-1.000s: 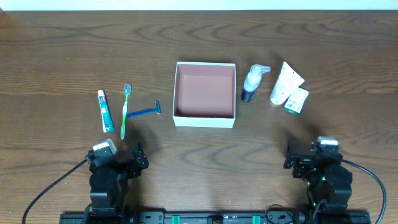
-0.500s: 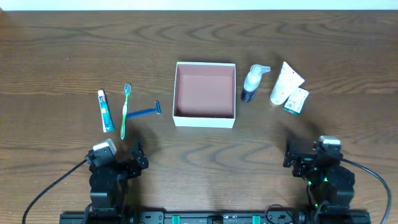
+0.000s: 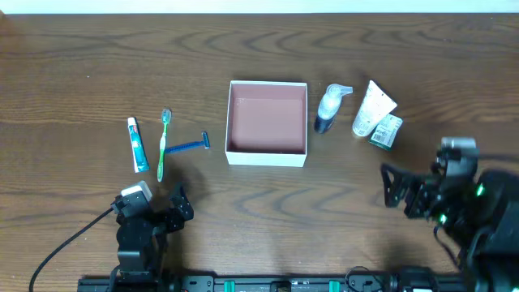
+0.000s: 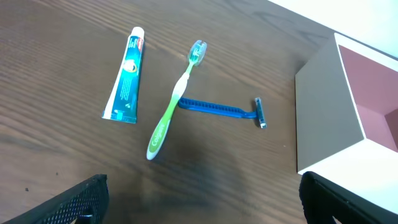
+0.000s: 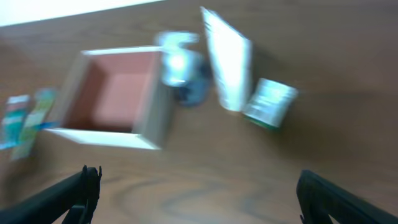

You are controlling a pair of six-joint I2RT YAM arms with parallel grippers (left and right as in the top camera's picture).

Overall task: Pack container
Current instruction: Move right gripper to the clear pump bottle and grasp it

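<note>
The container (image 3: 268, 156), a square shallow white box with a pinkish-brown inside, sits mid-table and holds nothing; it also shows in the left wrist view (image 4: 323, 118) and the right wrist view (image 5: 149, 124). Left of it lie a toothpaste tube (image 3: 138, 144), a green toothbrush (image 3: 163, 144) and a blue razor (image 3: 188, 147). Right of it are a pump bottle (image 3: 330, 108), a white tube (image 3: 372, 108) and a green-and-white packet (image 3: 386, 130). My left gripper (image 3: 179, 204) is open and empty near the front left. My right gripper (image 3: 392, 187) is open and empty, front right of the packet.
A pale strip runs along the table's far edge (image 3: 259, 6). Cables trail from the arm bases along the front edge (image 3: 73, 243). The right wrist view is motion-blurred.
My right arm has lifted and moved up and to the right, toward the items on the right. The left arm has not moved.
</note>
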